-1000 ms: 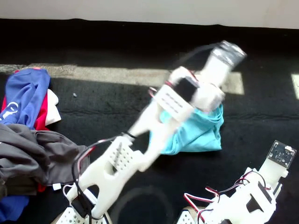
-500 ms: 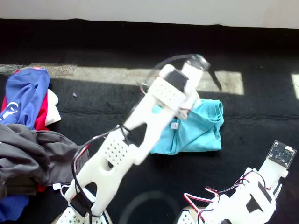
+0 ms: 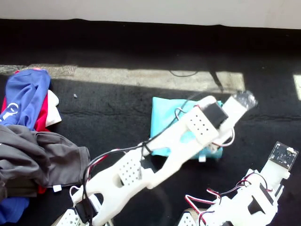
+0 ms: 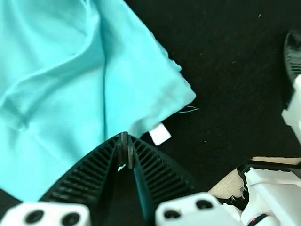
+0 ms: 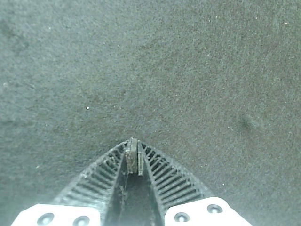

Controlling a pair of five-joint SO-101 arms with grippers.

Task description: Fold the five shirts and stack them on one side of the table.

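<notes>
A teal shirt point(image 3: 165, 115) lies folded on the black cloth right of the table's middle. The left arm stretches across it from the near left. In the left wrist view my left gripper point(image 4: 125, 149) is shut, with a strip of the teal shirt point(image 4: 70, 80) pinched between its fingers at the near right hem, beside a white tag point(image 4: 161, 134). The other shirts lie heaped at the left edge: a blue one point(image 3: 23, 94) on red and white cloth, and a grey one point(image 3: 40, 160) nearer. My right gripper point(image 5: 132, 155) is shut on nothing above bare black cloth.
The right arm point(image 3: 254, 200) is tucked in at the near right corner. A sunlit strip point(image 3: 141, 77) crosses the black cloth behind the teal shirt. The shadow of the left arm's cable point(image 3: 183, 73) lies on that strip. Open cloth lies between the pile and the teal shirt.
The left arm swung from the far side of the teal shirt to its near right corner. The shirt, bunched before, now lies flatter and squarer. The right arm stayed still.
</notes>
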